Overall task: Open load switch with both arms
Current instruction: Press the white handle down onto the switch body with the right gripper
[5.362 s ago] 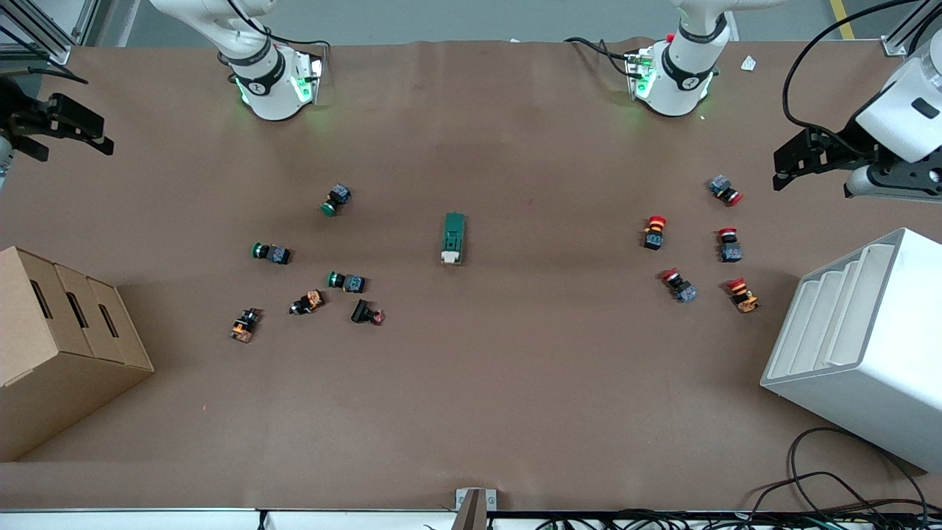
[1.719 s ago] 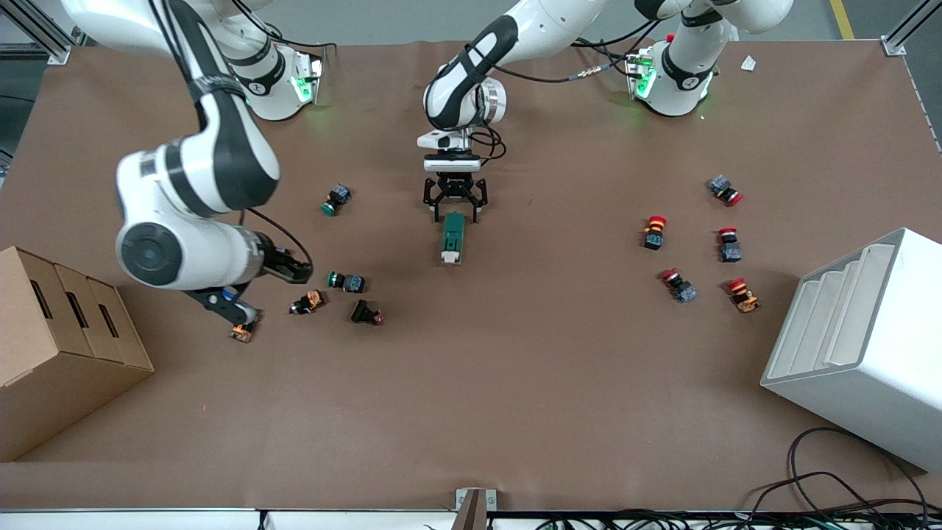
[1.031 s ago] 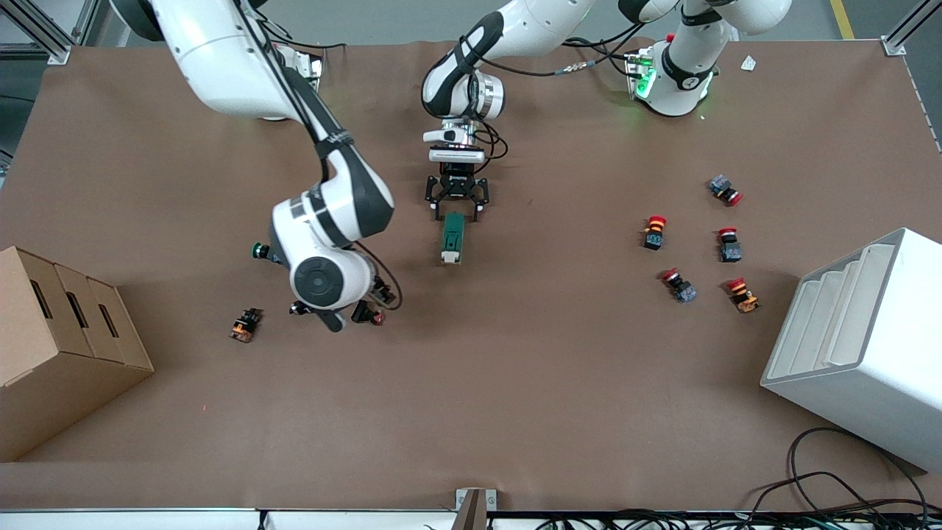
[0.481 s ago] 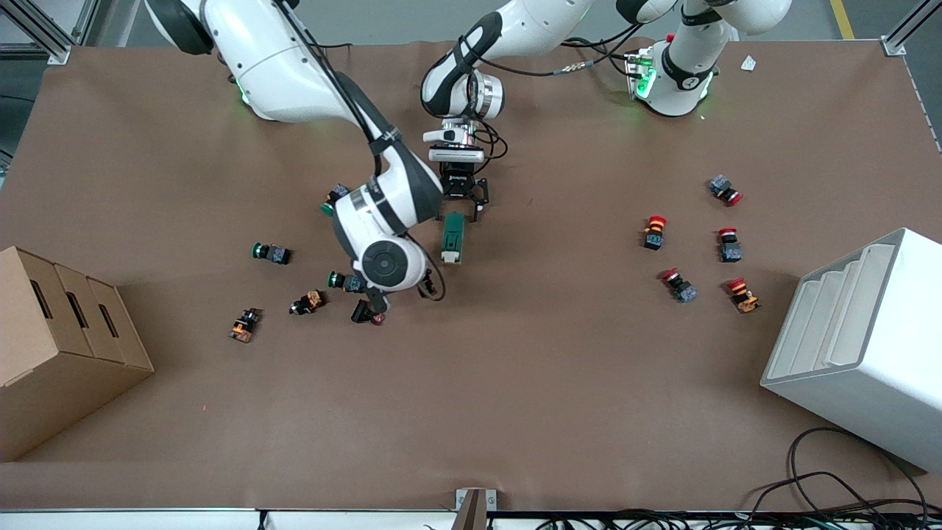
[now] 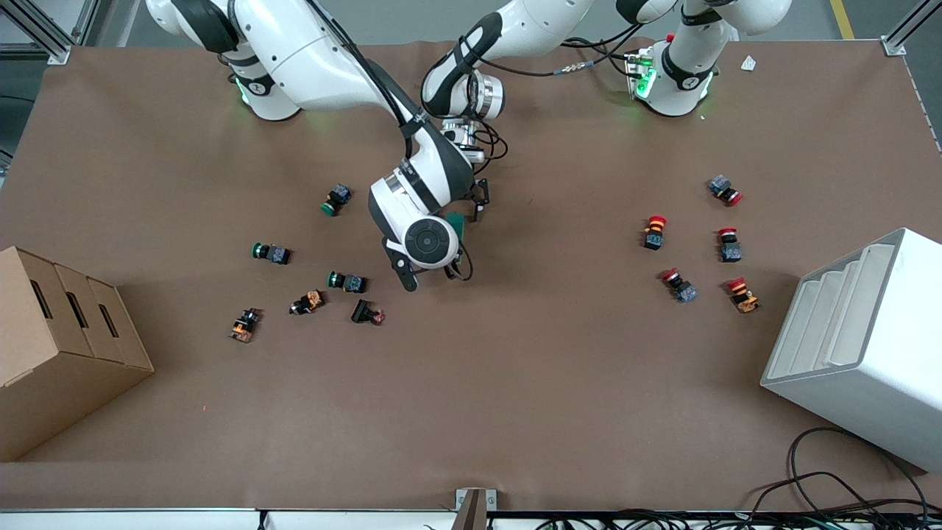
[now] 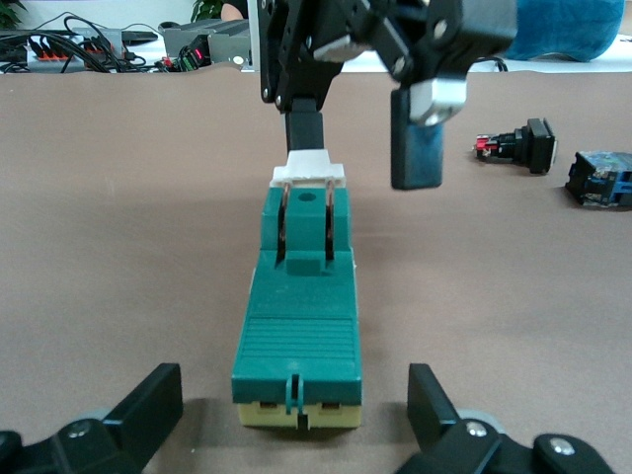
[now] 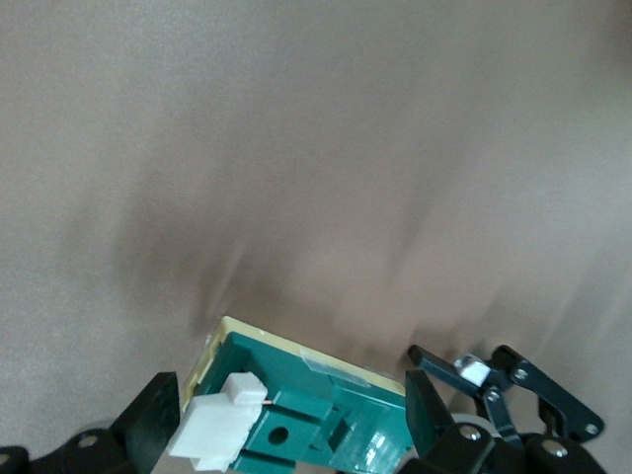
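Observation:
The load switch point(image 6: 301, 316), a dark green block with a white toggle point(image 6: 308, 170), lies flat at the table's middle. In the front view only a green sliver of the switch point(image 5: 458, 219) shows under the right arm's wrist. My left gripper point(image 6: 293, 395) is open and low, with its fingers point(image 6: 148, 410) on either side of the end away from the toggle, not touching it. My right gripper point(image 7: 291, 395) is open over the toggle point(image 7: 217, 430) end of the switch point(image 7: 316, 415). The left wrist view shows the right gripper point(image 6: 360, 158) just above the toggle.
Green and dark pushbuttons point(image 5: 335, 199) lie scattered toward the right arm's end, the closest one point(image 5: 346, 281) near the right arm's wrist. Red pushbuttons point(image 5: 654, 231) lie toward the left arm's end. A cardboard box point(image 5: 59, 346) and a white rack point(image 5: 861, 338) stand at the table's ends.
The right arm has swung in from the cardboard box's end across the pushbuttons to above the switch. The left gripper has stayed open at the switch's end.

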`<state>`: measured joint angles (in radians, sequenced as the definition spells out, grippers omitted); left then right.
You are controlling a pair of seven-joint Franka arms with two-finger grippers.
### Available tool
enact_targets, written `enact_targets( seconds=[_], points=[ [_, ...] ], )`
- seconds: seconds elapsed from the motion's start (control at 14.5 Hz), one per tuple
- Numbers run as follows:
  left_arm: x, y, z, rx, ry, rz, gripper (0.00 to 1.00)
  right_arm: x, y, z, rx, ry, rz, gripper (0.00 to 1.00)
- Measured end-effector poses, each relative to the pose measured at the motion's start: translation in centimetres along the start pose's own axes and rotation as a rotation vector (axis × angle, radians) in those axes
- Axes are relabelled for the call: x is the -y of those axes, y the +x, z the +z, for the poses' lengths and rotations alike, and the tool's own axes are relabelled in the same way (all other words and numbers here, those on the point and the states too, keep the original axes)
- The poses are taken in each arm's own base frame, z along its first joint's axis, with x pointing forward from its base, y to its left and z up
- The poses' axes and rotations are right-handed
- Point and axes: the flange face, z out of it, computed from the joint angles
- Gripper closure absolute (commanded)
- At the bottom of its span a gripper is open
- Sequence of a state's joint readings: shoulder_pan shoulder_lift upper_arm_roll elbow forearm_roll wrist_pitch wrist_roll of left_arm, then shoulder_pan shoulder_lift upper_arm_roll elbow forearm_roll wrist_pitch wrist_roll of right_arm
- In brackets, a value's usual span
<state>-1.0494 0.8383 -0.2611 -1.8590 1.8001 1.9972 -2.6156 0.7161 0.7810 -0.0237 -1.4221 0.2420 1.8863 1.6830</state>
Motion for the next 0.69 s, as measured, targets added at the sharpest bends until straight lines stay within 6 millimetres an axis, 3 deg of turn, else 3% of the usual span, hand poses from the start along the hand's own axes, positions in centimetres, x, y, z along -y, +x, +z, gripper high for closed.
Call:
enact_targets(
  seconds=[0.28,0.69],
  points=[
    [0.0,0.0,0.0,0.0,0.0,-0.001,0.01,-2.0,-1.6,-0.7,-0.009,-0.123,-0.029,0.0],
    [0.0,0.0,0.0,0.0,0.0,-0.003,0.01,-3.6,-5.0,0.4,-0.023,-0.183,-0.081,0.0]
  ],
)
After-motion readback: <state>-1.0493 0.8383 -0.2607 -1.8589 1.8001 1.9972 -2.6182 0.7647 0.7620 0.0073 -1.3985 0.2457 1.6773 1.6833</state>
